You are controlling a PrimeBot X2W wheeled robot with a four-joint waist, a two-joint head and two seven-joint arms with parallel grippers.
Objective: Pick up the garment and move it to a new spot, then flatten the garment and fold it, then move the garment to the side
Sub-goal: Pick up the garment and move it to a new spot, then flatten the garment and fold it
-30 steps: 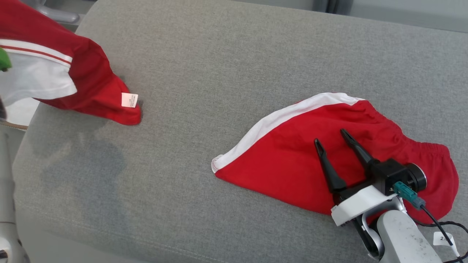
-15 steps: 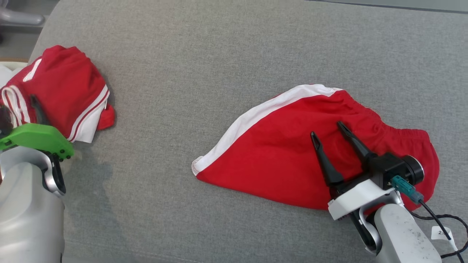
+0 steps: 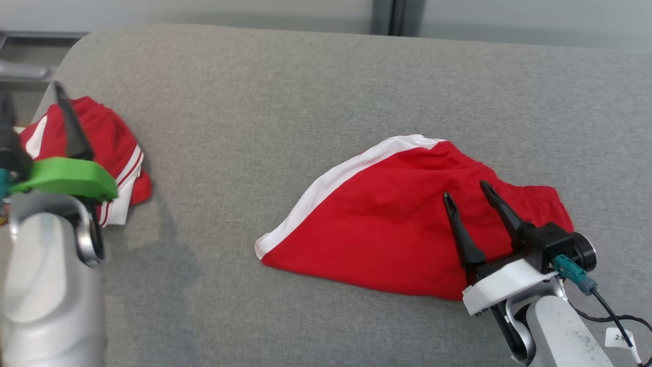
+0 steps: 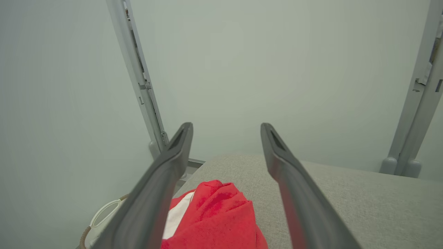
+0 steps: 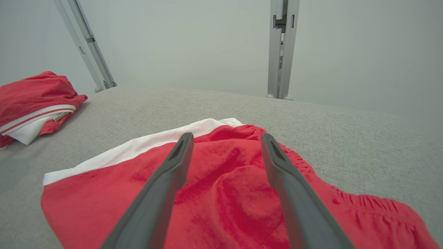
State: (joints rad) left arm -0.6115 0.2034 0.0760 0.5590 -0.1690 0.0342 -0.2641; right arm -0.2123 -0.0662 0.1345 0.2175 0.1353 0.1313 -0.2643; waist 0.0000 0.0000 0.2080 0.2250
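L fingers (image 3: 74,133) wide, empty, over folded garment (image 3: 113,145); R fingers (image 3: 461,237) same, over shorts (image 3: 377,219).

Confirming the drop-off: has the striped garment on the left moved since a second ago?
Yes. The striped garment has come down onto the grey cushion at its left edge.

- The cushion (image 3: 254,92) carries two garments, well apart.
- The folded garment (image 3: 109,140) lies at the cushion's left edge, near its far left corner.
- The spread garment (image 3: 377,219) lies right of the cushion's middle.
- My left gripper (image 4: 225,126) hangs over the folded garment, fingers pointing toward the far edge.
- My right gripper (image 3: 465,189) is over the right part of the spread garment; I cannot tell whether it touches.
- An upright post (image 3: 389,15) stands behind the far edge.
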